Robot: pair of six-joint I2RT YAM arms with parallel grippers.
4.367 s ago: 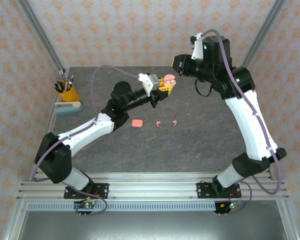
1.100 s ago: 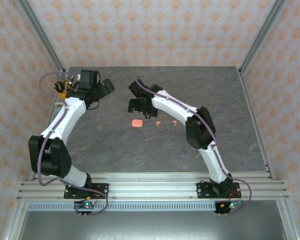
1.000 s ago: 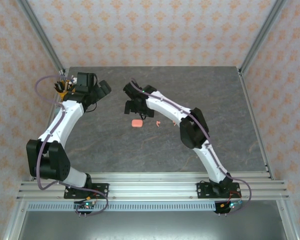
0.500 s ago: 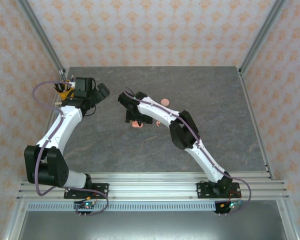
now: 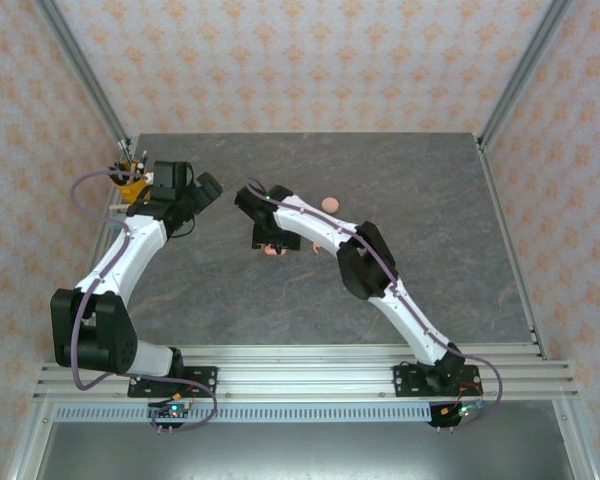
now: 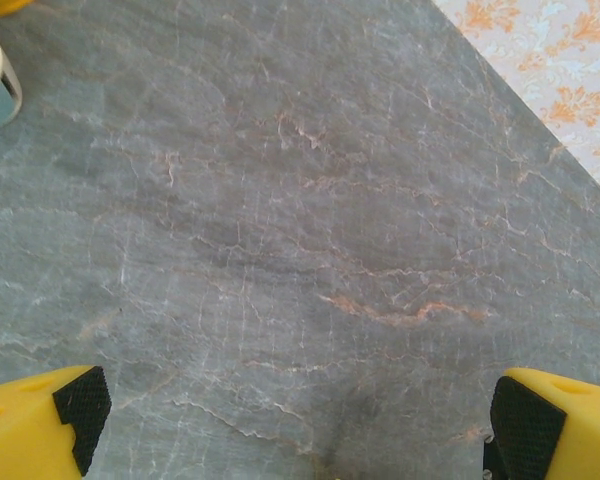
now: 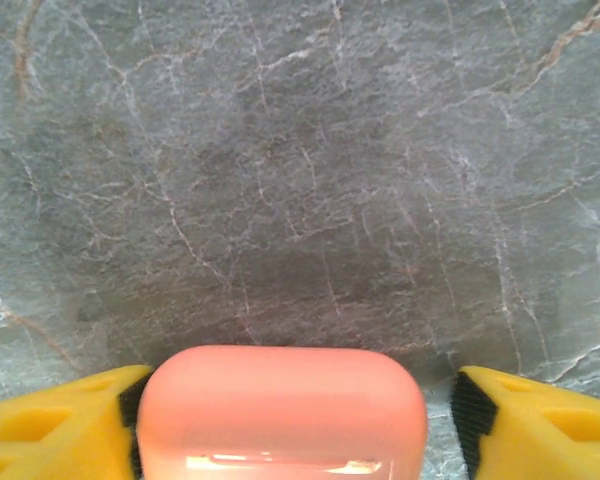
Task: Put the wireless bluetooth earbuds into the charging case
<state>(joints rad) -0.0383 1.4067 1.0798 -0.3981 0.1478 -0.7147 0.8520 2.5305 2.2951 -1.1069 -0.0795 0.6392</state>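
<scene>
Bright, even light; soft wrist-view shadows

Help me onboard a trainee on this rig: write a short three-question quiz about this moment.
1. Multiple choice: what lies between the fingers of the right gripper? A) a pink case B) a spoon C) nothing
2. True or false: the left gripper holds something.
3. Fill in: the yellow pen cup stands beside the ___ arm.
Key: 1 A; 2 false, it hangs open over bare table; 3 left.
</scene>
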